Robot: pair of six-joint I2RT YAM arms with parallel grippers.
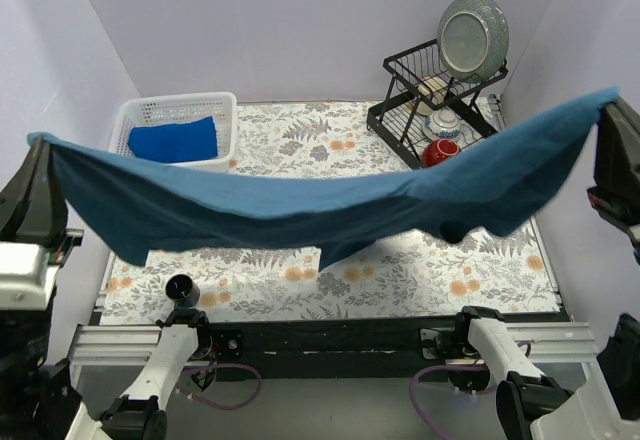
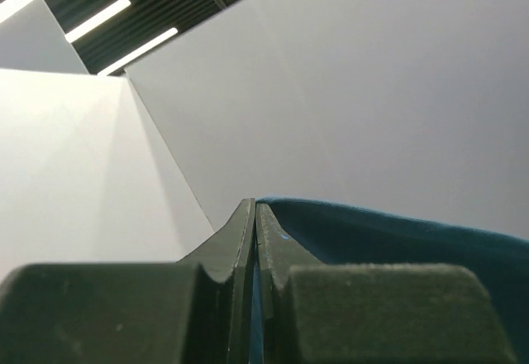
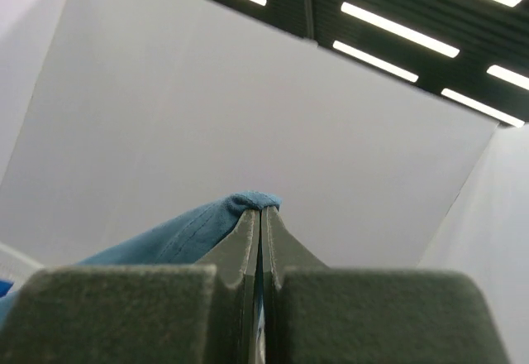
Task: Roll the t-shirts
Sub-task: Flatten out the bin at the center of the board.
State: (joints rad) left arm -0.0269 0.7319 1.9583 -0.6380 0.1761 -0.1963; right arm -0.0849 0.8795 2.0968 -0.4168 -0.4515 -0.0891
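Observation:
A dark teal-blue t-shirt [image 1: 300, 210] hangs stretched high above the table, sagging in the middle. My left gripper [image 1: 40, 145] is shut on its left end, and my right gripper [image 1: 610, 110] is shut on its right end. In the left wrist view the jaws [image 2: 255, 207] are pressed together with teal cloth [image 2: 397, 244] running off to the right. In the right wrist view the gripper [image 3: 262, 209] pinches a fold of the same cloth [image 3: 178, 232], which drapes off to the left. A brighter royal blue t-shirt [image 1: 175, 141] lies folded in the basket.
A white mesh basket [image 1: 180, 108] stands at the back left of the floral tablecloth [image 1: 300, 140]. At the back right a black dish rack [image 1: 435, 95] holds a grey plate [image 1: 472, 35], a small bowl and a red bowl [image 1: 438, 152]. Walls close in on both sides.

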